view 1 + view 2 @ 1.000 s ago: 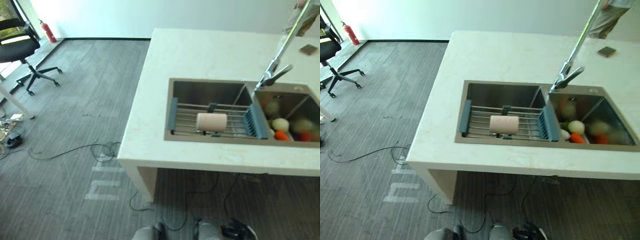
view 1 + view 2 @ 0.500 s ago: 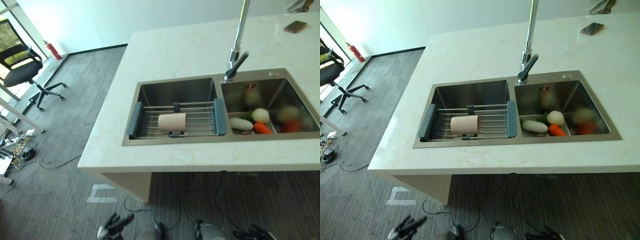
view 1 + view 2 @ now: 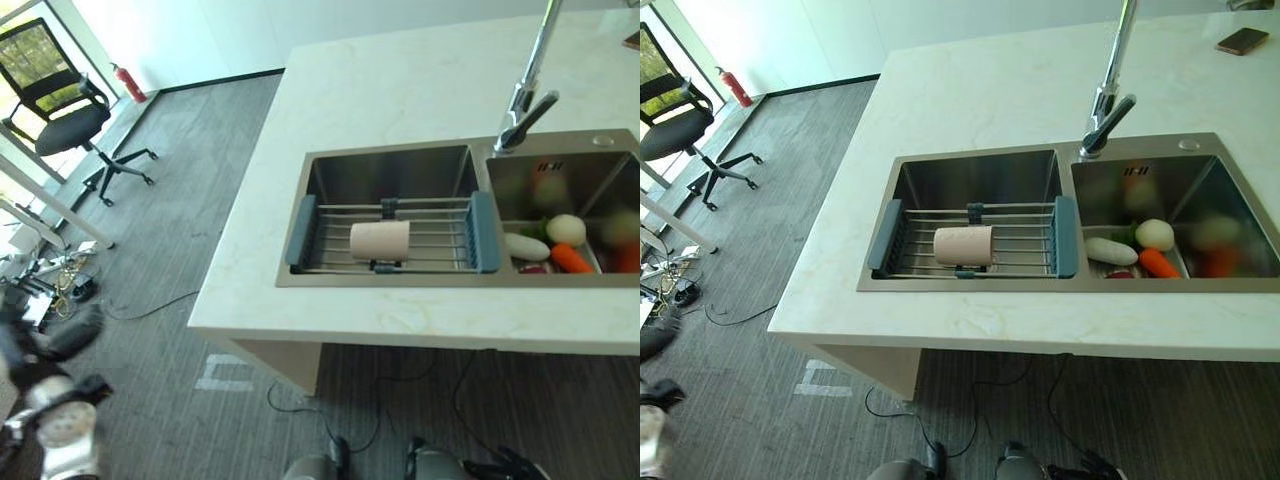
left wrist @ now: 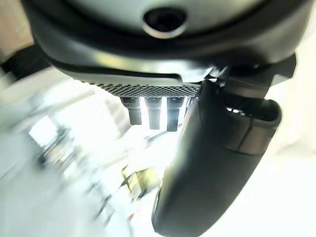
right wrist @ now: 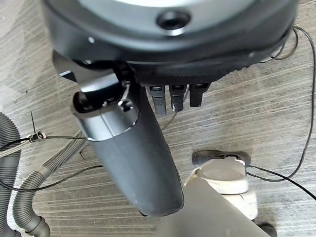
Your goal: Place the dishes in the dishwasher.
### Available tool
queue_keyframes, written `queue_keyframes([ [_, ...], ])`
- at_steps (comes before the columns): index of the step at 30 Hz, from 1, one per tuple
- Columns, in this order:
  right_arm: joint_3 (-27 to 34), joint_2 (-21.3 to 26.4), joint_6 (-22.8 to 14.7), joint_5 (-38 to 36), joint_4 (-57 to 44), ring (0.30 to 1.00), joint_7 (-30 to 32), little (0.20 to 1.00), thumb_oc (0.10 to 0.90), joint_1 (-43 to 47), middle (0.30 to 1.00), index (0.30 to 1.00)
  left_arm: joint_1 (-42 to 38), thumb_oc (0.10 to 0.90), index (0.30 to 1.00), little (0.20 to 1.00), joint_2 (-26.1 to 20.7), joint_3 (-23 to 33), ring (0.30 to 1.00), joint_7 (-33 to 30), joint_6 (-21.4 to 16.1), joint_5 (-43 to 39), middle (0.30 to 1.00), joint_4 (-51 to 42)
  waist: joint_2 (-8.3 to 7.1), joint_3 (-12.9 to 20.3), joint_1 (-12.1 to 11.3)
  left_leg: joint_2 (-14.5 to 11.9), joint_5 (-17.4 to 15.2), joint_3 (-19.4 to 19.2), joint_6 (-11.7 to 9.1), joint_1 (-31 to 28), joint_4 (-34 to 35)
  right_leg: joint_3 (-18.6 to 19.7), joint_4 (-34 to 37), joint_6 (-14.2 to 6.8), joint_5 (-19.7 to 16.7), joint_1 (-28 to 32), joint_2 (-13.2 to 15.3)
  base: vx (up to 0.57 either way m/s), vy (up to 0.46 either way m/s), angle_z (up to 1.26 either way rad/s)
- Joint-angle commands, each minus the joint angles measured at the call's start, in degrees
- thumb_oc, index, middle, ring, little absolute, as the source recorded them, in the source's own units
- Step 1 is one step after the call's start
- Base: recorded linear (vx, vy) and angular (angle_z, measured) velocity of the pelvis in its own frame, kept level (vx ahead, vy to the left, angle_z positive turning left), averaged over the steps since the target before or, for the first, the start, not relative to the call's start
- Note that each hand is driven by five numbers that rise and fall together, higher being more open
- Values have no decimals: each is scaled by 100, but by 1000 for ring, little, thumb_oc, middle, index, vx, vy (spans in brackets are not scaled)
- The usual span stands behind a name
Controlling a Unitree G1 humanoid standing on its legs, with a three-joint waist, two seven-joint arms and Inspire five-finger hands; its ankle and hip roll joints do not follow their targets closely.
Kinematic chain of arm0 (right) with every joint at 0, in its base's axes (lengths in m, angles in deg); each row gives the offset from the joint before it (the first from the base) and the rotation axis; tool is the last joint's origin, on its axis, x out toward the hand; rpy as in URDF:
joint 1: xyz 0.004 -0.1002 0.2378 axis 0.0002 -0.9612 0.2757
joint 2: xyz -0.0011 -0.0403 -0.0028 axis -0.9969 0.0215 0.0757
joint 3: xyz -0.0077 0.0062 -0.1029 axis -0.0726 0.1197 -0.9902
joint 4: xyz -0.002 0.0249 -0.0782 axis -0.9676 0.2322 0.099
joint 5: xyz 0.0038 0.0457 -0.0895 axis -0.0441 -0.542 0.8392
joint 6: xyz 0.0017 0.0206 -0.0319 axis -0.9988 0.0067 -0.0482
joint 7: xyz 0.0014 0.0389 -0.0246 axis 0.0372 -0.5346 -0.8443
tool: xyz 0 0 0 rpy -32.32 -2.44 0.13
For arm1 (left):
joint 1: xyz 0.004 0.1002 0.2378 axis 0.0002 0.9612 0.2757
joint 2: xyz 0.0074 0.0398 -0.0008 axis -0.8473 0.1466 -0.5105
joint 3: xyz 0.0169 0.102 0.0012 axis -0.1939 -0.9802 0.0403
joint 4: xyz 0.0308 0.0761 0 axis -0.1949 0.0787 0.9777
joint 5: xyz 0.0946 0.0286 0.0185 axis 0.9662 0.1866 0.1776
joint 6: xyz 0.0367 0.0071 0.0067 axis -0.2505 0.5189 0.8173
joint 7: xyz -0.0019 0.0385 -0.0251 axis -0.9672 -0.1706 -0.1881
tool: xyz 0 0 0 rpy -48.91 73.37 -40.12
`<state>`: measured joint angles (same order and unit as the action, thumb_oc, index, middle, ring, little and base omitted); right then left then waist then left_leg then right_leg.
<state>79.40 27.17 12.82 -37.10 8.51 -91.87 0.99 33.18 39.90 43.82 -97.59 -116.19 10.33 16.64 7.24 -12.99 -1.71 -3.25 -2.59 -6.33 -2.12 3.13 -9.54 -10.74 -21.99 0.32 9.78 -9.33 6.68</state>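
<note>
Where the grey striped carpet [image 3: 790, 200] runs back to a pale wall, one white stone counter [image 3: 970, 90] stands as an island and takes up most of the head views. Set into it is one steel double sink [image 3: 980, 175] with two basins, and one tall chrome tap [image 3: 1108, 95] rises behind the divider between them. Across the left basin lies one wire drying rack [image 3: 1020, 250] with grey-blue end pieces, and on that rack rests the single dish to be seen, a beige cup [image 3: 963, 245] lying on its side. In the right basin lie several vegetables: one long white one [image 3: 1111, 251], one round pale one [image 3: 1154, 234] and one orange carrot [image 3: 1159, 263], with blurred reddish shapes beyond them. One small dark flat object [image 3: 1242, 41] sits on the counter's far right corner. One black office chair [image 3: 65, 110] stands on the carpet at the far left, with one red fire extinguisher [image 3: 731, 87] against the wall behind it. The left hand, raised and moving, and the right hand, low beside the body, each show straight, relaxed fingers grasping nothing, the right one over carpet and two grey corrugated hoses [image 5: 29, 187].
</note>
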Motion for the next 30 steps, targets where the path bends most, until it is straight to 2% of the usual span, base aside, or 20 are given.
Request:
queue_keyframes([
  [1, -49, -8, 31, -234, -41, 900, 144, 900, 800, 89, 900, 900, -284, 800, 900, 900, -1064, 615, 900, -800, -1248, 610, 900, -326, -35, 175, 73, -47, -1278, 22, 119, 282, -765, -255, 480, -518, 551, 605, 266, 0, 0, 0],
  [2, -54, 10, 53, -258, -41, 900, 143, 900, 800, 86, 900, 900, -318, 800, 900, 900, -1319, 714, 900, -692, -1350, 555, 900, -445, -18, 198, 71, -54, -1256, 19, 116, 307, -765, -254, 480, -518, 530, 583, 263, -17, -25, 3],
  [3, -59, 24, 70, -316, -22, 900, 126, 900, 800, 76, 900, 900, -435, 800, 900, 900, -1617, 759, 900, -256, -1566, 207, 900, -716, -8, 215, 71, -56, -1289, 10, 107, 275, -765, -257, 480, -534, 560, 617, 266, -15, -62, 5],
  [4, -69, 18, 69, -345, 17, 900, 75, 900, 800, 69, 900, 900, -745, 800, 900, 900, -1867, 645, 900, 911, -1616, -668, 900, -1306, -9, 251, 86, -76, -1309, -17, 92, 252, -765, -266, 480, -548, 573, 638, 261, 3, -72, 6],
  [6, -72, -2, 48, -336, 57, 900, 31, 900, 800, 65, 900, 900, -1089, 800, 900, 900, -1932, 393, 900, 2050, -1265, -1474, 900, -1821, -17, 270, 113, -90, -1322, -34, 81, 228, -765, -258, 480, -557, 583, 656, 251, 7, -69, 5],
  [9, -42, -6, 41, -336, 107, 900, -41, 900, 800, 69, 900, 900, -1602, 800, 900, 900, -1903, -43, 900, 2929, -538, -1715, 900, -2398, -27, 297, 172, -115, -1332, -81, 62, 197, -765, -213, 480, -579, 587, 667, 225, 22, -58, -5],
  [14, -33, 61, 137, -339, 92, 900, -118, 900, 800, 117, 900, 900, -2637, 800, 900, 900, -1967, -1236, 900, 3499, 559, -920, 900, -2863, -33, 320, 389, -192, -1301, -247, 42, 184, -765, -67, 480, -602, 525, 597, 170, 4, -41, -17],
  [18, 24, 148, 185, -288, 77, 900, -153, 900, 800, 115, 900, 900, -3466, 800, 900, 900, -2029, -2232, 900, 3905, 1202, -552, 900, -2785, -40, 312, 546, -224, -1305, -370, 36, 163, -765, 48, 480, -634, 484, 549, 139, 1, -13, -23],
  [19, 21, 229, 261, -395, 46, 900, -146, 900, 800, 89, 900, 900, -3968, 800, 900, 900, -2034, -2867, 900, 4308, 1732, -481, 900, -2643, -51, 300, 669, -239, -1334, -461, 40, 125, -765, 130, 480, -668, 471, 532, 124, 21, -15, -22],
  [20, 56, 268, 341, -475, 45, 900, -145, 900, 800, 70, 900, 900, -4301, 800, 900, 900, -2025, -3326, 900, 4418, 1989, -385, 900, -2544, -60, 289, 731, -247, -1339, -500, 44, 107, -765, 178, 480, -678, 455, 518, 106, 11, -15, -35],
  [26, 142, 279, 442, -523, 116, 900, -129, 900, 800, -12, 900, 900, -4792, 800, 900, 900, -1785, -4055, 900, 4532, 2419, -138, 900, -2199, -76, 282, 884, -265, -1325, -620, 61, 105, -765, 330, 480, -681, 390, 421, 54, 29, 11, -22],
  [30, 119, 241, 355, -555, 89, 900, -180, 900, 800, -70, 900, 900, -4928, 800, 900, 900, -1684, -4322, 900, 4581, 2470, 108, 900, -2013, -49, 267, 962, -233, -1325, -642, 80, 125, -765, 417, 480, -694, 356, 356, 43, 37, 23, -6],
])
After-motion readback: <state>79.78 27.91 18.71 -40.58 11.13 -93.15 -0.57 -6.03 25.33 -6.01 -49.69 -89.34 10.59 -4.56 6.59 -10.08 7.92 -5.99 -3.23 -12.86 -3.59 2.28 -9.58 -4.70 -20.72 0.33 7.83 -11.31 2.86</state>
